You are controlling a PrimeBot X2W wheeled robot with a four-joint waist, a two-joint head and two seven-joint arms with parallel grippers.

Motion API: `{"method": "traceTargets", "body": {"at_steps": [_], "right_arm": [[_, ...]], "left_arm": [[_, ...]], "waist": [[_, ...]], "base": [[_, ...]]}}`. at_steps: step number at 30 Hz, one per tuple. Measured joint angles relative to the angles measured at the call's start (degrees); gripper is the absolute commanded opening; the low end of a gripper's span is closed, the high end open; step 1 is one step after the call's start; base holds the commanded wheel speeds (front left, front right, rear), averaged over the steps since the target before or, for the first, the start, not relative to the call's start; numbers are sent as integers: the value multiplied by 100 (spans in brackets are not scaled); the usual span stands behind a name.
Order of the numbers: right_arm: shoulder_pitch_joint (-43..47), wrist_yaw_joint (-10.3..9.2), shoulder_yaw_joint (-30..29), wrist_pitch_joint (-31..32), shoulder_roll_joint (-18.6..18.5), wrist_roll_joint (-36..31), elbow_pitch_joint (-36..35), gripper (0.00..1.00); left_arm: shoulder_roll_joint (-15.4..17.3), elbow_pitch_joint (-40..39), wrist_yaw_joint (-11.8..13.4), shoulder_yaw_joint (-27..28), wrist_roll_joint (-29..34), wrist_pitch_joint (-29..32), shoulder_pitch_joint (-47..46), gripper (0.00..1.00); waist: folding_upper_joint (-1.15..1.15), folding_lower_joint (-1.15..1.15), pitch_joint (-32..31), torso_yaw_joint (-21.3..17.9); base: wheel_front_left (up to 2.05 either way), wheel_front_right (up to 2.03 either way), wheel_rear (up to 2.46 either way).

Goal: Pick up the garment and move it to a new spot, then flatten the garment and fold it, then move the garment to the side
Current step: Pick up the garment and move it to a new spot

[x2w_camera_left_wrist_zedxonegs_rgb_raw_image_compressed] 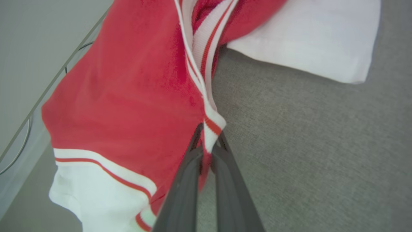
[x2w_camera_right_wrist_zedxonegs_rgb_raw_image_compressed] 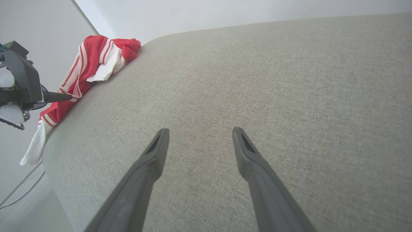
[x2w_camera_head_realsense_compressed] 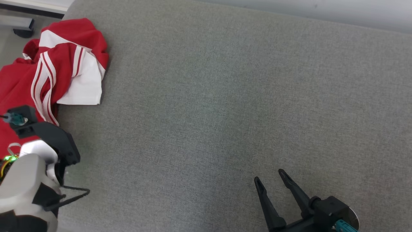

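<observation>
Garment [x2w_camera_left_wrist_zedxonegs_rgb_raw_image_compressed: 128,96]: crumpled at surface [x2w_camera_head_realsense_compressed: 225,96] left edge.
Left gripper [x2w_camera_left_wrist_zedxonegs_rgb_raw_image_compressed: 210,137]: clamped on garment's striped trim [x2w_camera_left_wrist_zedxonegs_rgb_raw_image_compressed: 210,124].
Right gripper [x2w_camera_head_realsense_compressed: 269,175]: jaws apart, far from garment.

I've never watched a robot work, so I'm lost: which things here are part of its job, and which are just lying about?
Part of the job:
red-and-white garment
left claw, shut on its striped edge
right claw, open above the grey surface

Just lying about:
dark block on the floor
wall behind
</observation>
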Motion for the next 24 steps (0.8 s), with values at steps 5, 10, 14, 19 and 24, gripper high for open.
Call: {"method": "traceTargets", "body": {"at_steps": [5,10,14,19,24], "right_arm": [[-147,-1,126,-238,-1,288,311,100],[-308,0,255,-662,1,693,773,100],[-409,0,331,-1032,0,1032,1201,100],[-454,0,330,-1382,1,1296,1614,100],[-570,0,129,-1571,1,1366,1835,100]], "left_arm": [[211,-69,-155,-92,46,-103,-252,0],[438,-377,-363,-325,190,-145,-670,0],[474,-759,-510,-649,410,-144,-1012,0],[363,-1363,-658,-966,454,-126,-1434,0],[-4,-1969,-733,-1282,-32,53,-1533,0]], "waist": [[0,-1,-227,-12],[-1,-1,-660,-13],[-1,-2,-1092,-37],[-2,-3,-1675,-121],[-2,-3,-2142,-363]], "base": [[0,0,0],[0,0,0],[0,0,0],[0,0,0],[0,0,0]]}}
